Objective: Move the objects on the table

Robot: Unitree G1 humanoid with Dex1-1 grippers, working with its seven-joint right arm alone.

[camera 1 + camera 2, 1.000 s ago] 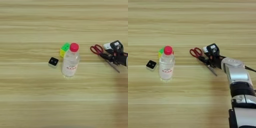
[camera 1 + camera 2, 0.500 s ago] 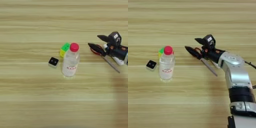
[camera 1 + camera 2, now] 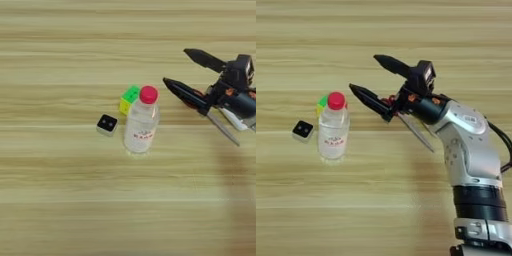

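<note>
— Gripper [image 3: 368,77] status, please.

— Fingers are seen spread wide apart, pointing toward the robot's left; nothing is held between them. One black finger [image 3: 392,65] is set further up the table, the other [image 3: 186,94] nearer, its tip close to the bottle's red cap but apart from it.

— Scissors?

— Scissors [image 3: 220,126] are found flat on the table [image 3: 60,200], under the gripper's body. Red handles are largely hidden by the nearer finger; the grey blade is seen running out toward the lower right. There is no contact between gripper and scissors.

— Remaining items?

— Bottle [image 3: 141,127] is recorded upright near the table's middle. Puzzle cube [image 3: 129,99] is placed just behind it on its left, touching or nearly so. Small white box [image 3: 107,124] with black top is noted to the bottle's left, apart from it. Silver forearm [image 3: 468,150] is seen entering from the bottom right.
</note>
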